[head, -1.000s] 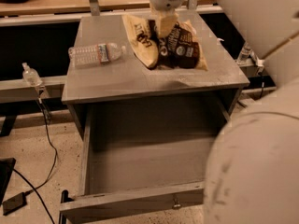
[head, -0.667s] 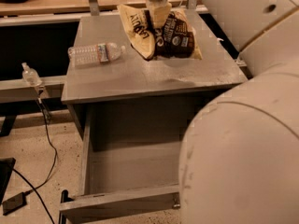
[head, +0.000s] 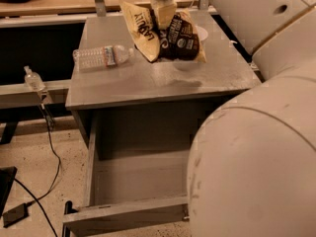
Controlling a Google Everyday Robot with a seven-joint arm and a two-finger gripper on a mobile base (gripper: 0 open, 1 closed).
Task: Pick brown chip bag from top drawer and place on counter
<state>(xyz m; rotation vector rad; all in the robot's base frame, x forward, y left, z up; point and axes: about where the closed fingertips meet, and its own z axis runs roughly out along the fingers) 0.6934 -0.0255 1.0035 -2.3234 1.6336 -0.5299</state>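
Over the far side of the counter (head: 148,85), the tool (head: 163,6) appears to be opening at the top of the chip bag (head: 168,36), upright near a water bottle (head: 101,56); released too early, the bag could topple or slide off.

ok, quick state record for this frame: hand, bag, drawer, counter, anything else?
hand: above the counter's rear, opening at the bag's top
brown chip bag: out of the drawer, over the counter; contact with it unclear
top drawer: pulled open, right part hidden by the arm
counter: grey top
water bottle: lying on its side on the counter, left of the bag
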